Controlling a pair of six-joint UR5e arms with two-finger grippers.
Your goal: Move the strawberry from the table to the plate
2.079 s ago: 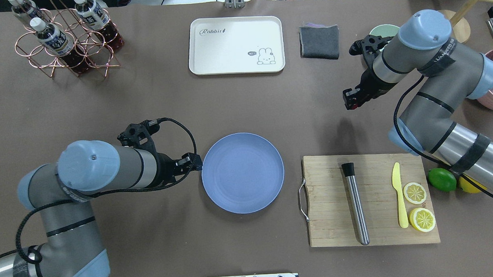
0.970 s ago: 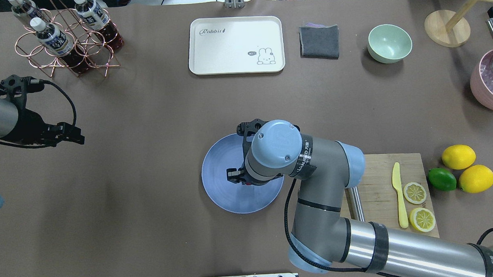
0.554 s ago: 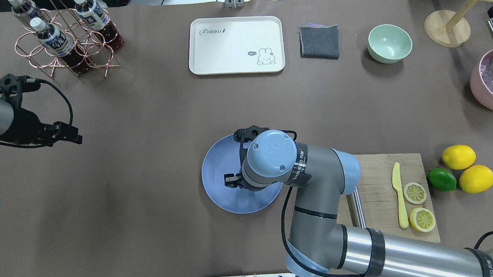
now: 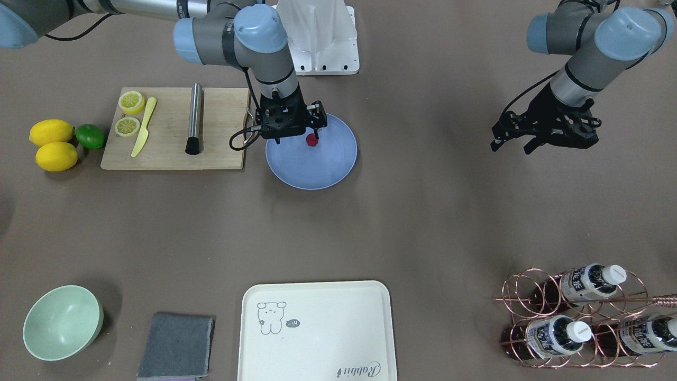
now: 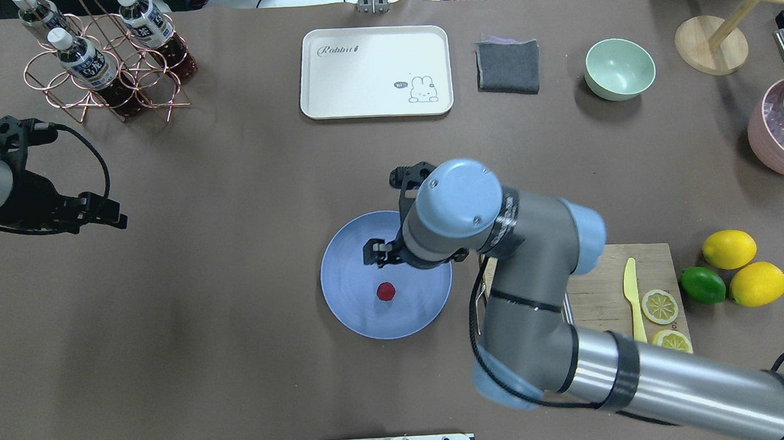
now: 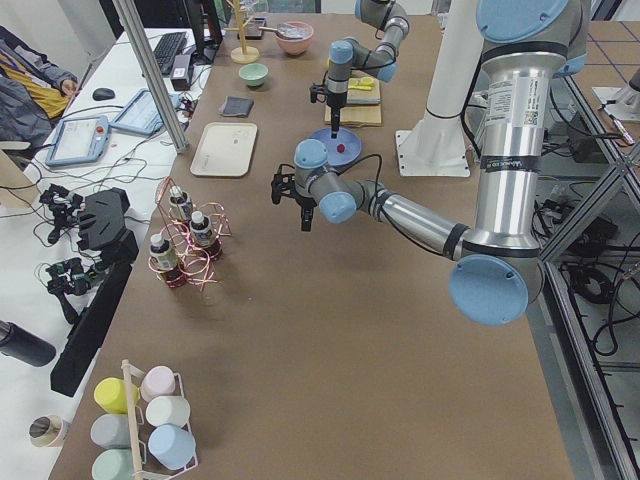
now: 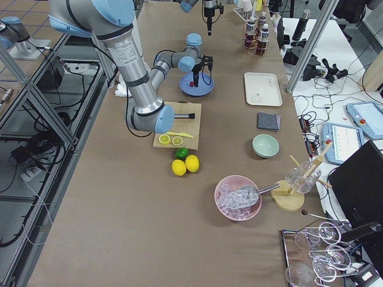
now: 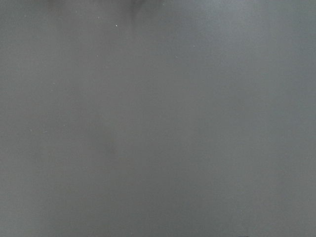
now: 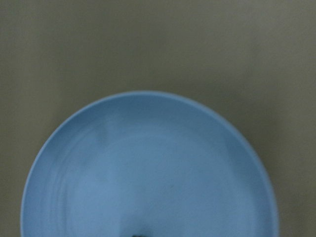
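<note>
The small red strawberry [image 5: 386, 291] lies on the round blue-grey plate [image 5: 349, 308], a little toward the robot from the plate's middle; it shows in the front view too as the strawberry [image 4: 312, 139] on the plate [image 4: 317, 169]. My right gripper [image 5: 375, 254] hangs open just above the plate, beside the berry and apart from it, with nothing in it. In the right wrist view only the plate [image 9: 148, 173] shows. My left gripper [image 5: 110, 216] hovers open over the bare table [image 5: 232, 187] far to the left.
A wooden cutting board [image 5: 599, 270] with a yellow knife [image 5: 629, 282] and lemon slices [image 5: 659, 306] lies right of the plate. Lemons [image 5: 729, 249] and a lime [image 5: 702, 284] sit beyond it. A cream tray [image 5: 375, 72], grey cloth [image 5: 508, 66], green bowl [image 5: 619, 69] and bottle rack [image 5: 107, 60] line the far side.
My right gripper has moved in over the plate and let go of the strawberry; the berry now lies uncovered on the plate. The left arm has moved well away to the left.
</note>
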